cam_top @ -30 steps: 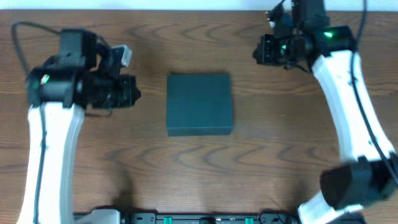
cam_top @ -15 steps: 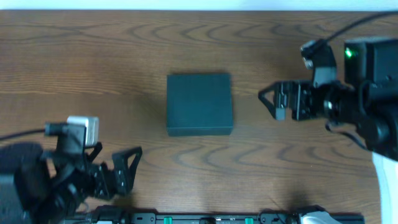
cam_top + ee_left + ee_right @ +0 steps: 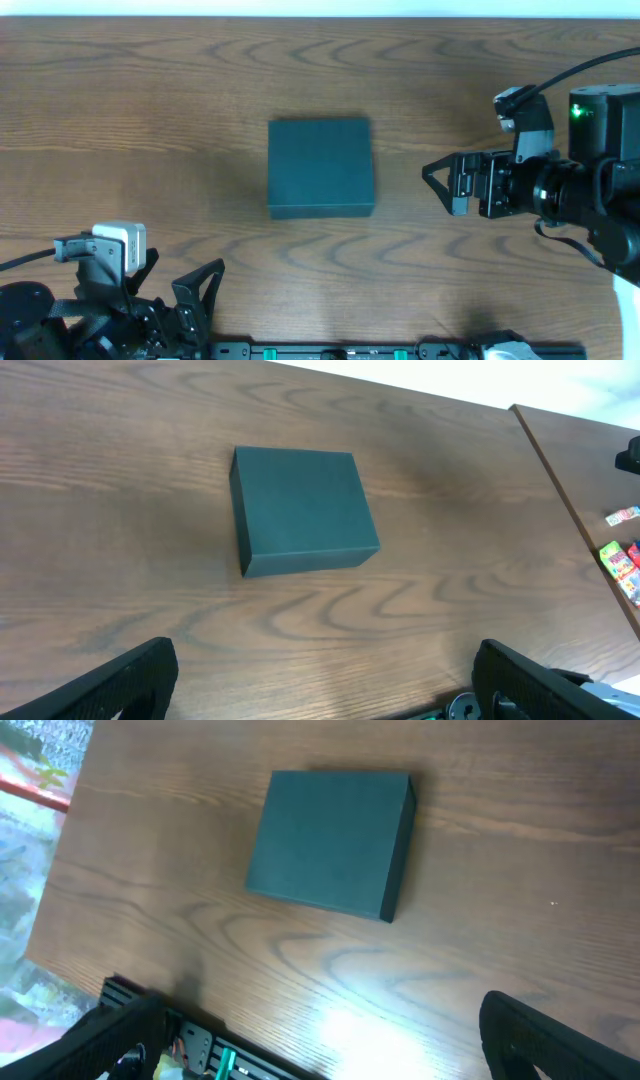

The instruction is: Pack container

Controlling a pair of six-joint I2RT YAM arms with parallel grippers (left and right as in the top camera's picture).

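Observation:
The container (image 3: 320, 167) is a dark teal-grey square box lying flat in the middle of the wooden table with its lid down; it also shows as the container (image 3: 303, 508) and the container (image 3: 333, 842) in the wrist views. My left gripper (image 3: 205, 298) hovers at the front left, well short of the box, open and empty. To the right of the box, a short gap away, my right gripper (image 3: 434, 186) points at it, open and empty. Each wrist view shows wide-set fingertips (image 3: 135, 675) (image 3: 540, 1030) over bare wood.
A black rail with green connectors (image 3: 330, 351) runs along the table's front edge. Colourful snack packets (image 3: 622, 555) lie past the table's right edge in the left wrist view. A red-edged mesh object (image 3: 30, 765) sits beyond the table in the right wrist view.
Both arms have swung: the left from beside the box's left to the front-left corner, the right from the back right to level with the box. The box has not moved.

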